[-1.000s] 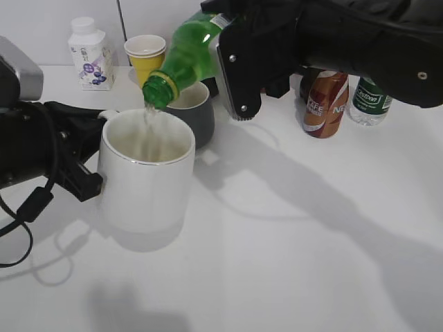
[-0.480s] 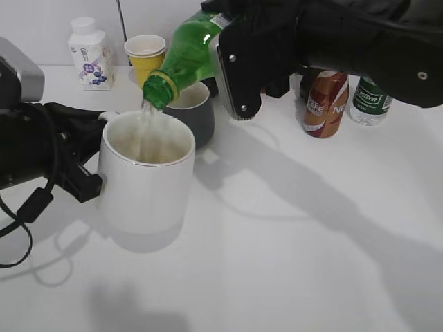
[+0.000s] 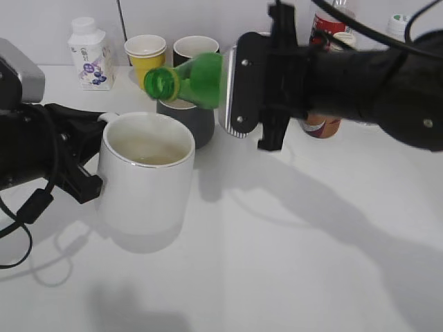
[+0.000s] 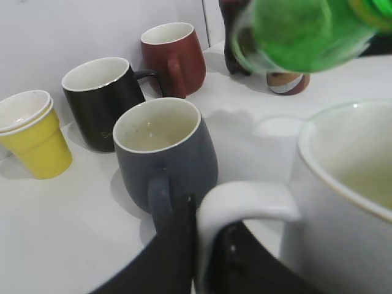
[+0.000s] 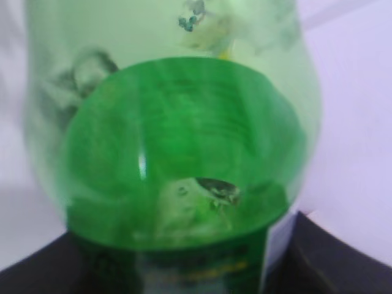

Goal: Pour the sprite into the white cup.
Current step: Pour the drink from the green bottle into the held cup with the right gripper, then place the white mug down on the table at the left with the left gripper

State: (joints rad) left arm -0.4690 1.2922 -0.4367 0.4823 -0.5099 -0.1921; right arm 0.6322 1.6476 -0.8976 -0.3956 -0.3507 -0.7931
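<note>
The sprite [image 3: 197, 79] is a green bottle held about level in my right gripper [image 3: 235, 86], which is shut on its body. Its open mouth points left, above and just behind the white cup's far rim, and no stream falls. The white cup [image 3: 145, 176] is held up off the table with pale liquid inside. My left gripper [image 3: 86, 162] is shut on its handle. In the left wrist view the black fingers [image 4: 174, 257] clamp the white handle [image 4: 245, 199], with the sprite [image 4: 300, 33] overhead. In the right wrist view the sprite [image 5: 177, 159] fills the frame.
A grey mug [image 3: 188, 119] stands right behind the white cup, under the bottle. A yellow paper cup [image 3: 145, 55], a black mug [image 3: 196, 47] and a small milk carton [image 3: 90, 55] stand at the back. A red-brown mug [image 4: 174, 55] shows further back. A brown coffee bottle [image 3: 322, 126] stands behind my right arm.
The sprite has tipped back from pouring downwards to about level and the stream into the white cup has stopped. My right arm has swung lower. The left gripper has not moved.
</note>
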